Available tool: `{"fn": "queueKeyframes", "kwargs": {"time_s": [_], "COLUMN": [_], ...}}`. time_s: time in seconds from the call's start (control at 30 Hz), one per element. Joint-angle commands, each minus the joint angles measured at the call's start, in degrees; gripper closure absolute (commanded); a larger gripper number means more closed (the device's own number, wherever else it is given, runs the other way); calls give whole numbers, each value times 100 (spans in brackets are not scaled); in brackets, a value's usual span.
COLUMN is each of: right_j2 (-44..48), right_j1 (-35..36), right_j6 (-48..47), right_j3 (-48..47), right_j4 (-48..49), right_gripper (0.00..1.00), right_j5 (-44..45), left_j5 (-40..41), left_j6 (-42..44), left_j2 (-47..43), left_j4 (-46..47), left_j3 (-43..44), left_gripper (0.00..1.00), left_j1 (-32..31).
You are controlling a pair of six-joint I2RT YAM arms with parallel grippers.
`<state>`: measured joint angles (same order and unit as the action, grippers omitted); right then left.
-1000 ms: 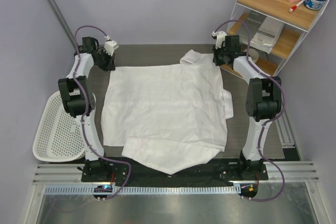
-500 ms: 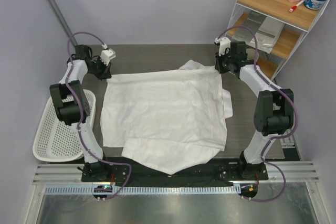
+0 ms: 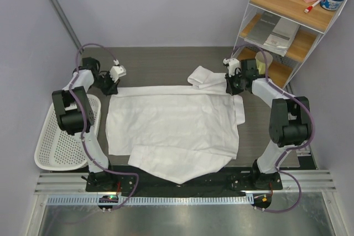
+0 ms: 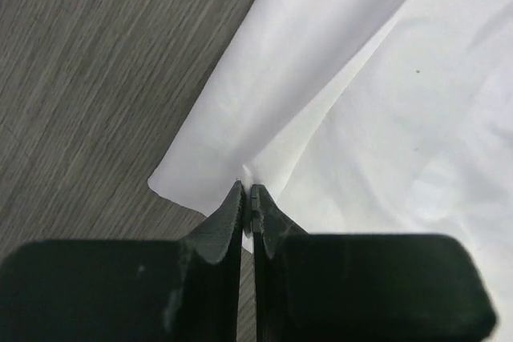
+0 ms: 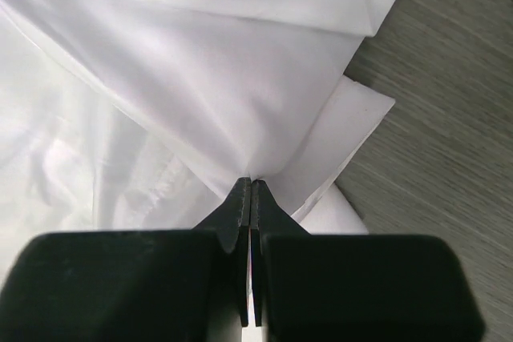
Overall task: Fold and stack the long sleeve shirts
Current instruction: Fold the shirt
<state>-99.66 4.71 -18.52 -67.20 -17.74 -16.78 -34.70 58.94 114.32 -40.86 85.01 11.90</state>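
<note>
On the table [image 3: 160, 62], shirt [image 3: 171, 122] spread flat, jaws pinching far corners

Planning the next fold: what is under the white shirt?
The grey table shows around the shirt; a white flap sticks out at its right edge. The rest beneath is covered.

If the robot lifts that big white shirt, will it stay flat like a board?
Probably not. The thin white cloth shirt wrinkles and folds over itself, so it would likely droop. It seems light: its pinched edge tents in the left gripper.
</note>
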Motion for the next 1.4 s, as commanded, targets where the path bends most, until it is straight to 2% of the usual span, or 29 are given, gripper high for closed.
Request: {"fn": "queueKeyframes", "kwargs": {"time_s": [0.0, 0.03, 0.07, 0.13, 0.17, 0.23, 0.33, 0.47, 0.7, 1.0, 1.1, 1.13, 1.23, 1.37], "right_j2": [-62, -184, -255, -308, -274, -195, -177, -422, -1195, -1548, -1522, -1513, -1434, -1381], "right_j1": [12, 21, 21, 12, 4, -23, -67, -76, -84, -84, -84, -84, -84, -84], "right_j6": [-195, -222, -231, -292, -301, -240, -20, 453, 876, 1088, 1105, 1105, 1123, 1079], "right_j3": [-64, -126, -205, -451, -504, -671, -961, -1383, -1971, -1990, -1999, -2016, -2069, -2139], "right_j4": [-89, -255, -361, -746, -862, -1108, -1275, -1338, -1329, -1452, -1504, -1522, -1619, -1741], "right_gripper": [99, 98, 88, 78, 64, 54, 48, 42, 42, 42, 48, 54, 64, 74], "right_j5": [-124, -150, -159, -299, -370, -607, -739, -766, -283, -221, -291, -309, -396, -423], "left_j5": [235, 253, 270, 271, 244, 96, -54, 24, 349, 657, 736, 762, 798, 964], "left_j6": [513, 574, 645, 829, 847, 970, 839, 620, 320, 179, 241, 258, 434, 557], "left_j2": [-165, -165, -156, -199, -217, -287, -419, -437, -148, 143, 187, 222, 266, 362], "left_j4": [-141, -220, -307, -650, -747, -1036, -1125, -1004, -643, -405, -405, -405, -580, -730], "left_j3": [-64, -55, -29, 50, 85, 173, 252, 323, 367, 341, 297, 288, 375, 499], "left_gripper": [90, 88, 81, 74, 67, 61, 52, 50, 49, 49, 51, 52, 54, 57], "left_j1": [32, 32, 32, 40, 32, 32, -12, -240, -618, -689, -689, -680, -689, -680]}}
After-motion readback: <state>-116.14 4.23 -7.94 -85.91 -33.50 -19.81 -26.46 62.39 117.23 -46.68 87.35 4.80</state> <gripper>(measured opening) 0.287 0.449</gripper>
